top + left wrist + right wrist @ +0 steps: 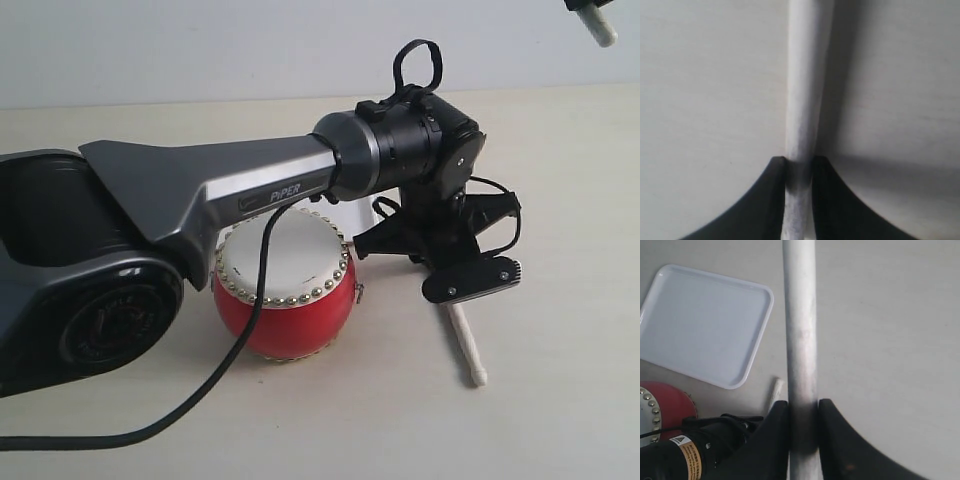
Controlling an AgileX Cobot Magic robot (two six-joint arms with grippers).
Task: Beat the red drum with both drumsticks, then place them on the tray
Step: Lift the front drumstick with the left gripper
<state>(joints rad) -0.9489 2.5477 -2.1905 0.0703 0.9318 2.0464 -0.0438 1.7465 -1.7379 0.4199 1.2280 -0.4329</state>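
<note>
The left gripper has its jaws pressed against the left drumstick, which lies on the table just right of the red drum. The right gripper, held high, clamps the right drumstick (the tray waits beyond the drum). The left grip should be made firm before lifting, or the stick may pivot.

Pale beige tabletop, plain light grey wall behind it
</note>
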